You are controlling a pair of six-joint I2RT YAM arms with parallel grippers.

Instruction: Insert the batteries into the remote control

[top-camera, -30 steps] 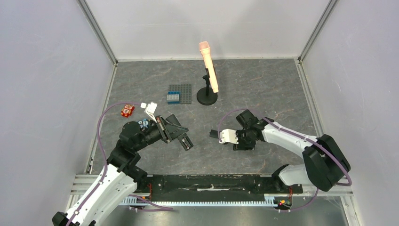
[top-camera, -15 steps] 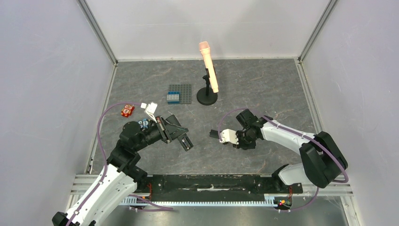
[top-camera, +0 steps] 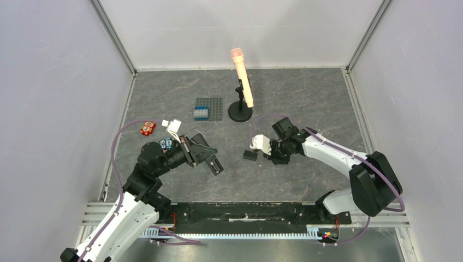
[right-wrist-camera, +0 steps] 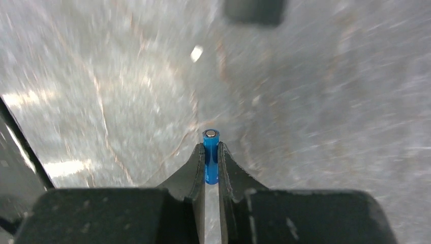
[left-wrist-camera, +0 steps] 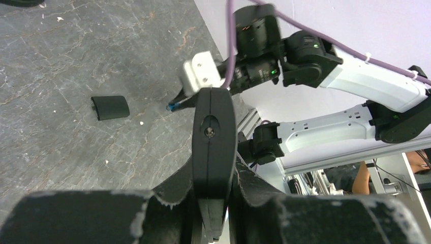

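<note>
Blue battery (right-wrist-camera: 211,161) tip juts past right end effector (right-wrist-camera: 211,148) over tabletop (right-wrist-camera: 330,101).

The left arm (top-camera: 124,212) and right arm (top-camera: 333,155) are built of white links and black joints, each trailed by a purple cable (top-camera: 113,155); black wedge-shaped fingers (right-wrist-camera: 190,170) are fitted.

The table (top-camera: 306,103) is a grey, marble-veined slab walled in by pale panels; toward the back stands the round black foot of a microphone stand (top-camera: 240,115), and just left of it lies a grey studded plate (top-camera: 214,105); near the left edge sits a small orange-red block (top-camera: 147,128); in the middle, close to the right gripper, lies a small black cover (top-camera: 250,155), with white specks scattered about.
</note>
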